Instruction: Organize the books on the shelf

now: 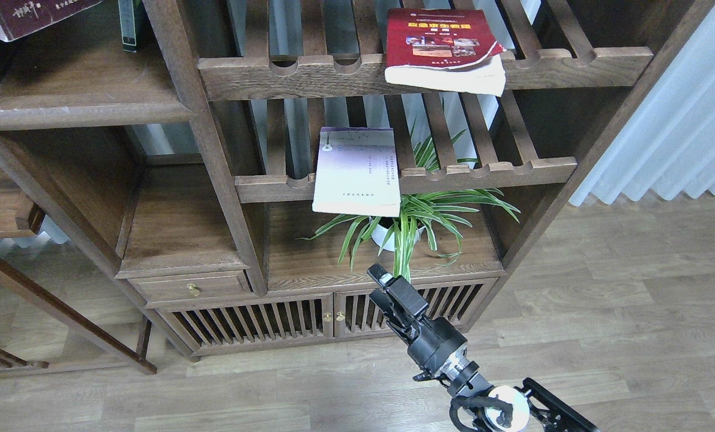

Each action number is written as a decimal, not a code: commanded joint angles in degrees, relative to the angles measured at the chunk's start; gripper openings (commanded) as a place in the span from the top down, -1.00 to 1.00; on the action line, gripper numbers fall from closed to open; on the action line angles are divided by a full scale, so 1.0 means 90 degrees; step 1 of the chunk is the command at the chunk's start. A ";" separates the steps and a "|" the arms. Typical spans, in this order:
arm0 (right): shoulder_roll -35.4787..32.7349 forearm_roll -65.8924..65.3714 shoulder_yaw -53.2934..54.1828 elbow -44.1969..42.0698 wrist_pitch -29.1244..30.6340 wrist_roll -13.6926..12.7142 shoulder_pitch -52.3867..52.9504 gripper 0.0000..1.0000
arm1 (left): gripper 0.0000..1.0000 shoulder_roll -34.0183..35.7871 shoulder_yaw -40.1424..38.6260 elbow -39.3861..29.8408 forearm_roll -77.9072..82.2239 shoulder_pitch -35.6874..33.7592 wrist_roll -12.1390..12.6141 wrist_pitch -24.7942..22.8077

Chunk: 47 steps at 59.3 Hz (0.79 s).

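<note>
The red book with a yellow title lies on the upper slatted rack and overhangs its front rail. The pale lavender book lies on the lower slatted rack and overhangs the front as well. The maroon book shows at the top left edge, above the solid brown shelf; what holds it is out of view. My right gripper is open and empty, raised in front of the cabinet doors below the lavender book. My left gripper is not in view.
A thin dark-green book stands upright at the back of the solid shelf. A potted spider plant sits under the lavender book, just beyond my right gripper. A white curtain hangs at the right. The floor is wood.
</note>
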 commanded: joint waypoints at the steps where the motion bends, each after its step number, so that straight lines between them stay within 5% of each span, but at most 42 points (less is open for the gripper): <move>1: 0.0000 0.0014 0.0145 0.0025 0.0000 -0.0005 0.0017 -0.99 | 0.87 -0.0013 0.0301 0.0060 0.0126 -0.0309 0.0000 0.0001; 40: 0.0000 0.0053 0.0302 0.0064 0.0000 -0.0005 0.0056 -0.99 | 0.88 -0.0814 0.0496 0.1524 0.0576 -0.0876 0.0000 0.0001; 47: 0.0000 0.0063 0.0311 0.0074 0.0000 -0.0005 0.0075 -0.99 | 0.88 -0.0941 0.0526 0.1720 0.0566 -0.0896 0.0000 0.0573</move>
